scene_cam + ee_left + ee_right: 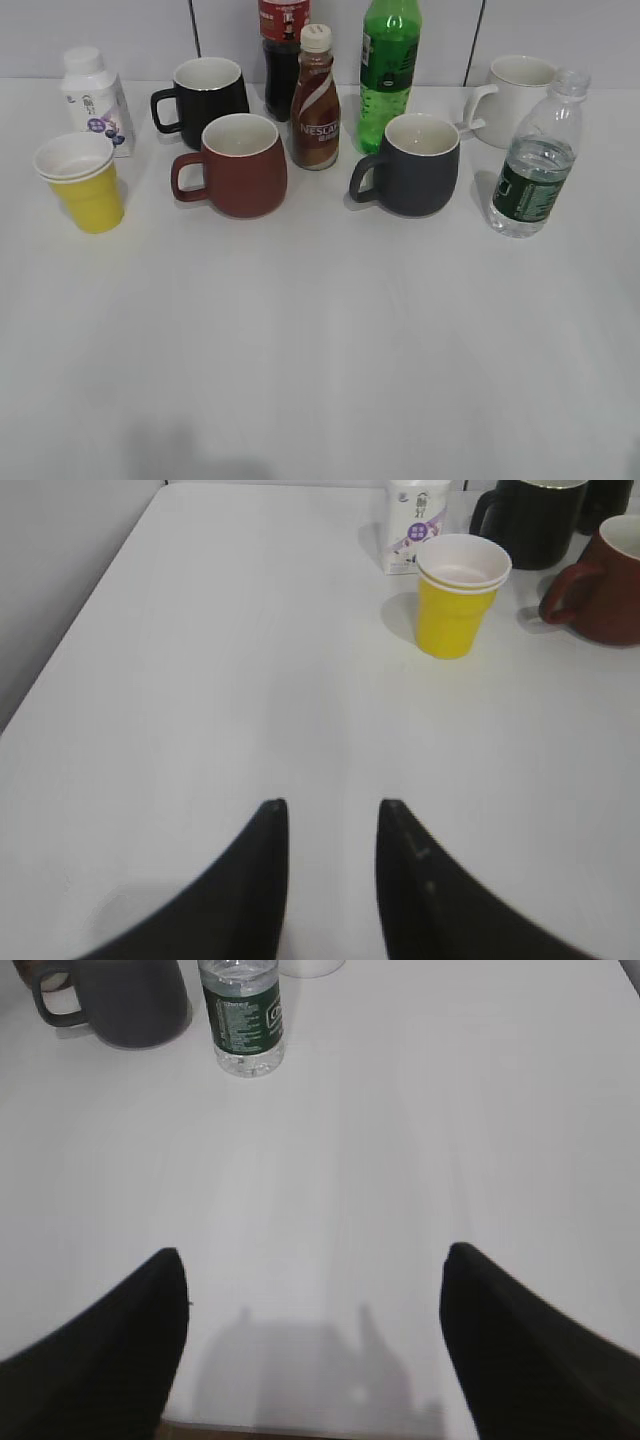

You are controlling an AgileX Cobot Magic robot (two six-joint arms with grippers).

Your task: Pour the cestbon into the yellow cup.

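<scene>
With the right hand [312, 1260] spread wide and empty, well short of the cestbon [536, 160] standing at the bench's right end, it should close squarely around the green label, far from the yellow cup [83, 182].

I see the water bottle [536, 160] standing far right on my table [320, 350]. The yellow cup [85, 182] stands far left.

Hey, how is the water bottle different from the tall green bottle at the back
The water bottle is clear with a dark green label band and no cap; the green bottle is green all over. The water bottle is shorter and stands at the right edge; the green bottle stands behind the grey mug. Both are upright.
</scene>
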